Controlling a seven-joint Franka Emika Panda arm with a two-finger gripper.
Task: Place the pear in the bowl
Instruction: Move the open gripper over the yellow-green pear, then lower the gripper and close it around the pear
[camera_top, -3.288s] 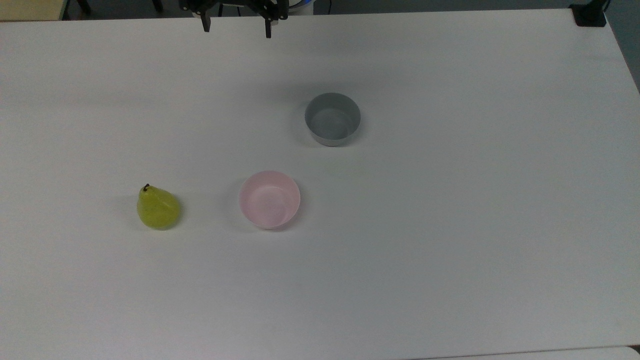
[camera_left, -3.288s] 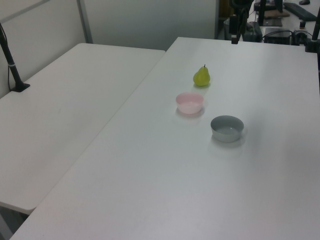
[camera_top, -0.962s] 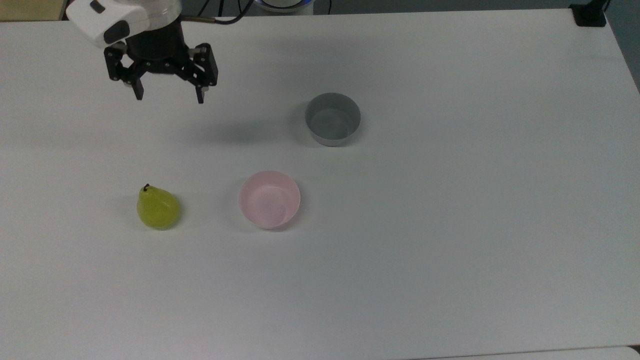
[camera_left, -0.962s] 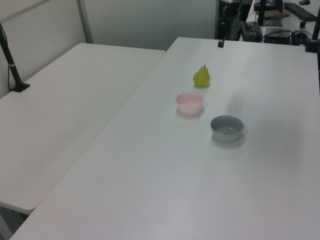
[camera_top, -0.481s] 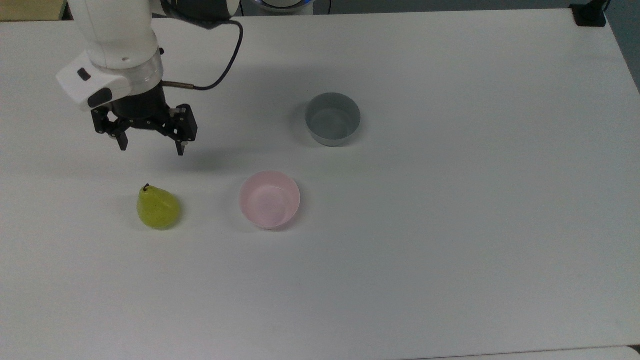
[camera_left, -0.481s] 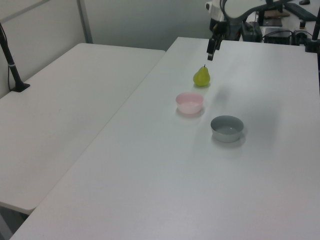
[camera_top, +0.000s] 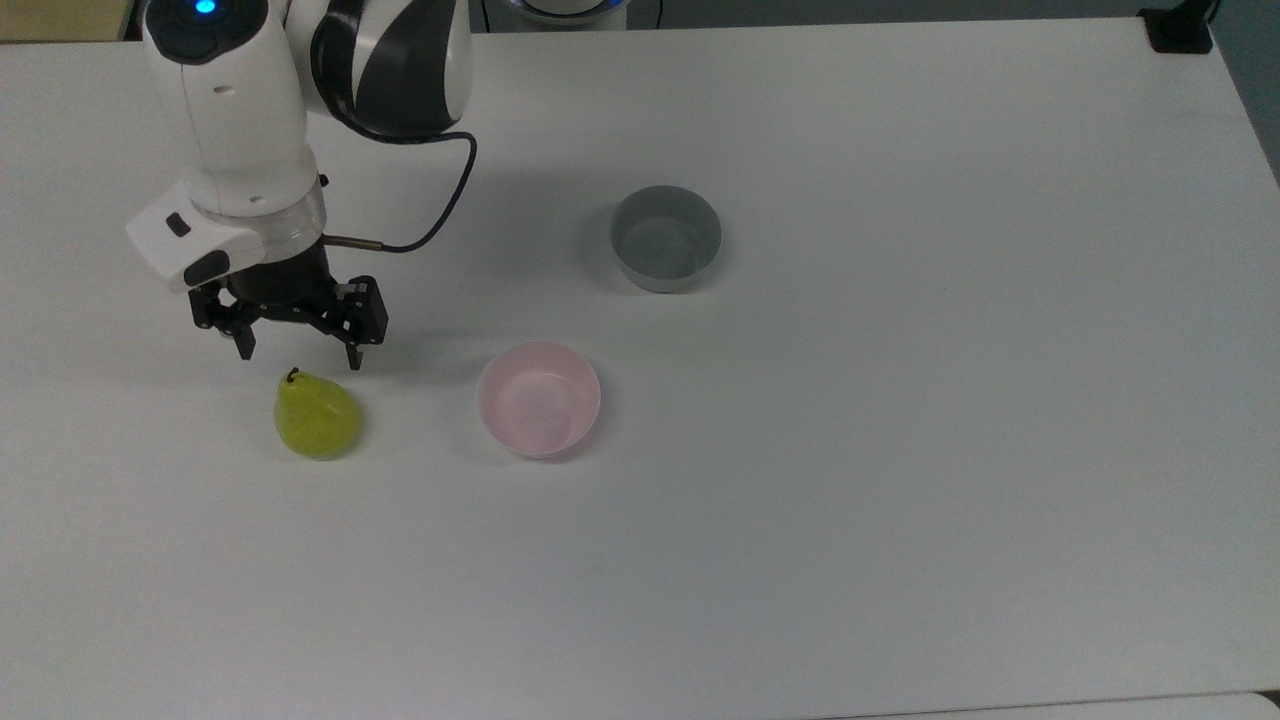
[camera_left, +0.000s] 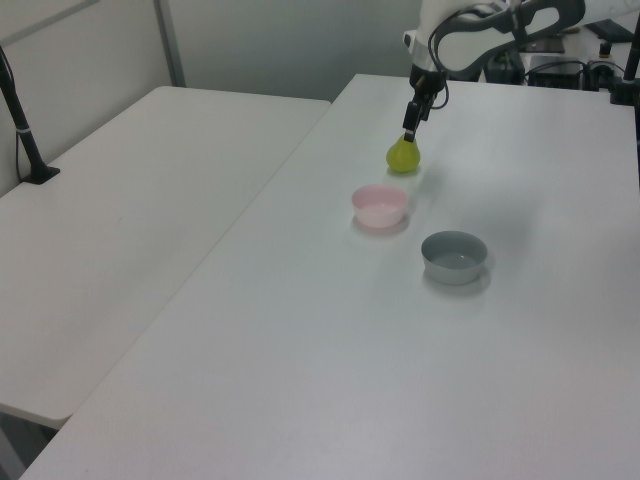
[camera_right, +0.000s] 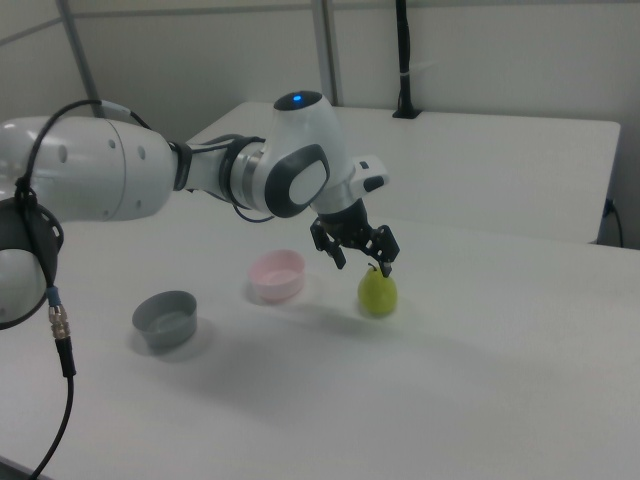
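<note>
- We see the gripper (camera_top: 298, 358) with its two fingers spread apart, nothing between them, hanging just above the pear (camera_top: 316, 416), apart from it.
- In the right view the gripper (camera_right: 362, 263) sits over the pear's (camera_right: 378, 291) stem end; one fingertip is near the stem, and we can't tell whether it touches.
- In the left view the gripper (camera_left: 409, 131) is right over the top of the pear (camera_left: 403, 156).
- The pear stands upright on the white table (camera_top: 900, 450), stem up, tilted slightly toward the top view's left.
- The bowl (camera_top: 539, 399), pale pink and empty, sits on the table near the pear, on the top view's right of it.
- In the right view the bowl (camera_right: 277, 275) is on the left of the pear, close but not touching.
- A grey bowl (camera_top: 666, 238), also empty, stands well apart from the pear, beyond the pink one and farther up in the top view.
- A black cable (camera_top: 440, 205) loops from the wrist, above the pear in the top view.
</note>
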